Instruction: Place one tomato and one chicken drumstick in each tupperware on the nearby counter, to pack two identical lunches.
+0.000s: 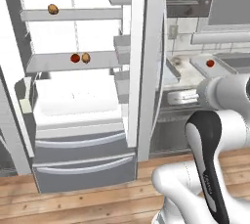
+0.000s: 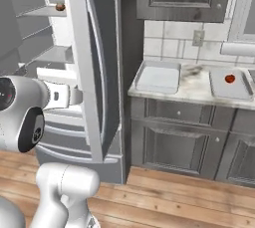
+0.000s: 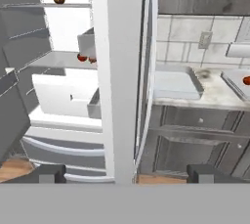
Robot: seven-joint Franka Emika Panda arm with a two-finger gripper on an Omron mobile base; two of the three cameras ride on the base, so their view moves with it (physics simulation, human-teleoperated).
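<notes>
A robot arm stands before an open fridge [image 1: 73, 96] in a rendered kitchen; the counter [image 2: 199, 90] begins just beside the fridge's open door [image 2: 87, 67], on the far side from the shelves.

Two shallow grey tupperwares sit on the counter; the nearer tupperware [image 2: 157, 78] lies just beside the fridge door and looks empty; the farther tupperware [image 2: 230, 84] lies further from the fridge and holds one tomato [image 2: 229, 78].

Inside the fridge, on the middle shelf [image 1: 73, 63], a second tomato [image 1: 74, 58] rests touching or nearly touching a brown chicken drumstick [image 1: 86, 58]; another drumstick [image 1: 52, 9] lies alone on the shelf above.

By my judgement the task is early: one item packed, three to go; the step in hand seems to be a return to the fridge for the next item.

The gripper [image 3: 126, 174] shows as two dark fingertips [image 3: 49, 173] low in the hand view, set wide apart and holding nothing; they point roughly at the edge of the fridge door, well apart from the food on the shelves.

The next move likely calls for a swing around the door edge and a reach into the fridge toward the middle shelf, with care to close on one item and not nudge its neighbour.
</notes>
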